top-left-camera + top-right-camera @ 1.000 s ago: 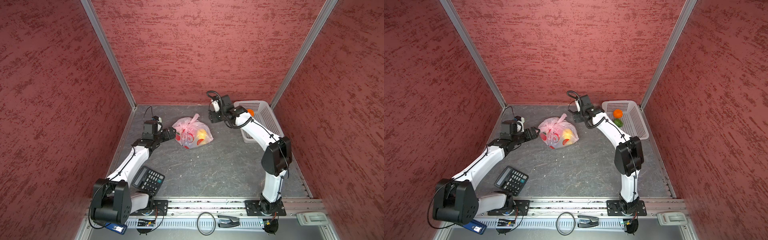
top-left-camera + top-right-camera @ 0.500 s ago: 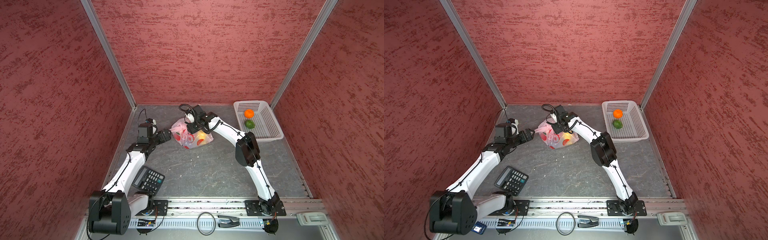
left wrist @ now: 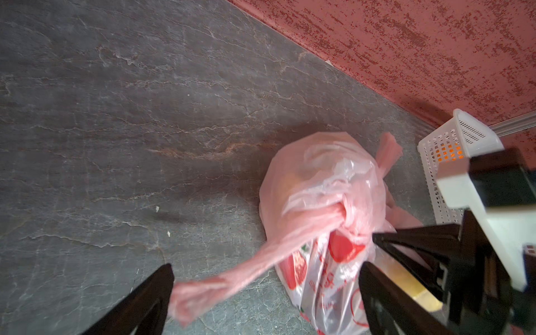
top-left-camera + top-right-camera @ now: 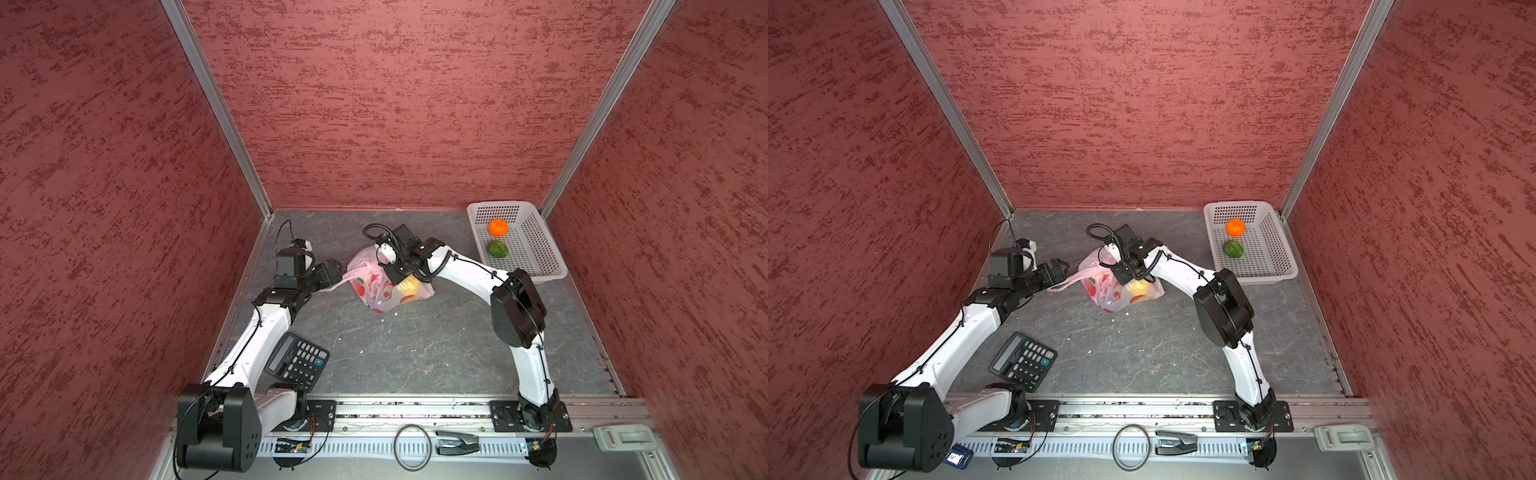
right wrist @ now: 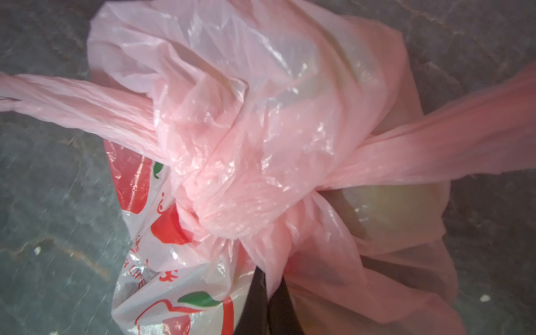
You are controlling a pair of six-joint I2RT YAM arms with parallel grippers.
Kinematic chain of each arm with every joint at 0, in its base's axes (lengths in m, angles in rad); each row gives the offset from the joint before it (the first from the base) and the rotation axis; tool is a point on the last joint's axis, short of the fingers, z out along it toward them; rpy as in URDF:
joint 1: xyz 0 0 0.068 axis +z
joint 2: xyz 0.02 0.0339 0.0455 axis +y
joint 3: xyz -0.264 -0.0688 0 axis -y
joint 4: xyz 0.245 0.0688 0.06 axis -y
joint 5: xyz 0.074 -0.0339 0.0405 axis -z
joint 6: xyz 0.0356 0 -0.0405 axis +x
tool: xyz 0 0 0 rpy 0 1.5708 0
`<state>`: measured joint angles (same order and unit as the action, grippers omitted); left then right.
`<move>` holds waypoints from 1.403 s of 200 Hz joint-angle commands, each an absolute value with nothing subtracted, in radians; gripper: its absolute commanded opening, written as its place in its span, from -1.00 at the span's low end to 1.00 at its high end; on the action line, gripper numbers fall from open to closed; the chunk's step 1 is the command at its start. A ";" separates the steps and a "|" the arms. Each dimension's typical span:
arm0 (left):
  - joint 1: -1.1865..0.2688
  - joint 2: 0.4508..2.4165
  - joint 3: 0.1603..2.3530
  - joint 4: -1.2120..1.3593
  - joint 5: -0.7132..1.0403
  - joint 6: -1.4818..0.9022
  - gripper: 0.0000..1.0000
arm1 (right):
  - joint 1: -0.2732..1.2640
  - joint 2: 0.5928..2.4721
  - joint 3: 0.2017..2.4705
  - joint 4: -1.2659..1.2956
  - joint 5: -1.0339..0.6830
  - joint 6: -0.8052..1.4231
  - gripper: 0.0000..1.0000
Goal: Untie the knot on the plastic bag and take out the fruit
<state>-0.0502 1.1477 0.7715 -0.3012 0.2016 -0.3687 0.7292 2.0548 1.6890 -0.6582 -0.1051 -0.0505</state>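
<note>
pink plastic bag [image 4: 384,293] pinched in right claw [image 5: 268,290] (left claw [image 3: 265,268] gapes wide).

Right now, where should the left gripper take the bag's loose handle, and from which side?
Grip the handle strip at its twisted middle, coming from the left arm's side, away from the knot. The strip stretches straight from the knot and lies between the fingers of the open left gripper.

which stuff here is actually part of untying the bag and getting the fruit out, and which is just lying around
Part of the job: plastic bag, knot, fruit inside the bag.
Just lying about: calculator, white basket, mandarin and green piece in the basket.
</note>
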 commanded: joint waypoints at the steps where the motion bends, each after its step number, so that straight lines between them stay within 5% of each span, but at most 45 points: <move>1: -0.062 1.161 0.804 -0.316 0.201 -0.353 0.99 | 0.743 1.906 1.528 -0.599 -0.168 -0.071 -1.00; 61: -0.251 1.277 0.901 -0.358 0.233 -0.294 1.00 | 0.731 1.659 1.197 -0.600 0.009 -0.032 -1.00; 121: -0.363 1.364 0.965 -0.395 0.422 -0.241 0.87 | 0.673 1.596 1.136 -0.519 0.051 -0.094 -1.00; 140: -0.384 1.402 0.993 -0.417 0.452 -0.206 0.78 | 0.669 1.581 1.132 -0.498 0.029 -0.116 -0.51; 164: -0.416 1.449 1.049 -0.465 0.451 -0.163 0.66 | 0.667 1.541 1.126 -0.480 -0.024 -0.117 -0.25; 280: -0.459 1.638 1.146 -0.509 0.450 -0.015 0.08 | 0.667 1.459 1.105 -0.500 -0.088 -0.103 -0.06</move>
